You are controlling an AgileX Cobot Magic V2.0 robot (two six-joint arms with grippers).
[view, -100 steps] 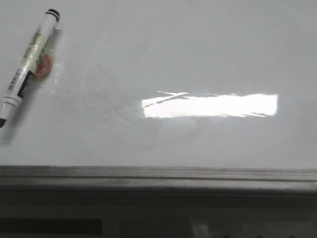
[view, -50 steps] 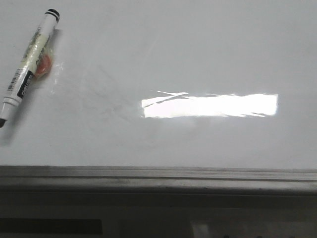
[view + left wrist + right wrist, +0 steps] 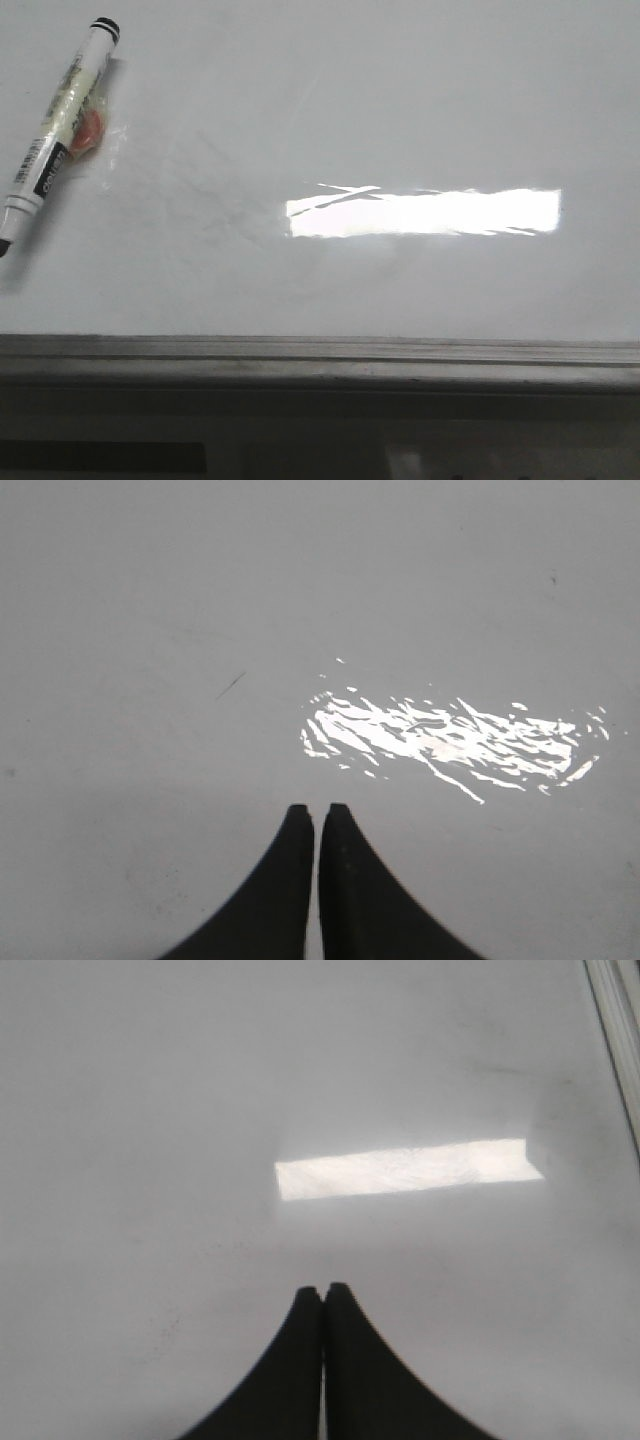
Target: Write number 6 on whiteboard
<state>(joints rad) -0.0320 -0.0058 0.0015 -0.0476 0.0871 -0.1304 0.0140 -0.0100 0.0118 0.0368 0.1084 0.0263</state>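
The whiteboard (image 3: 400, 110) fills the front view, glossy white-grey with faint smudges. No drawn number 6 shows on it in any view. A white marker (image 3: 58, 130) with a black end cap and a black label lies on the board at the far left, its tip pointing toward the near edge. Neither gripper shows in the front view. My left gripper (image 3: 318, 812) is shut and empty above bare board. My right gripper (image 3: 323, 1291) is shut and empty above bare board too.
A bright rectangular light reflection (image 3: 425, 212) sits mid-board. The grey metal frame edge (image 3: 320, 352) runs along the near side, and shows at the corner of the right wrist view (image 3: 618, 1030). A small orange-red piece (image 3: 90, 130) lies beside the marker.
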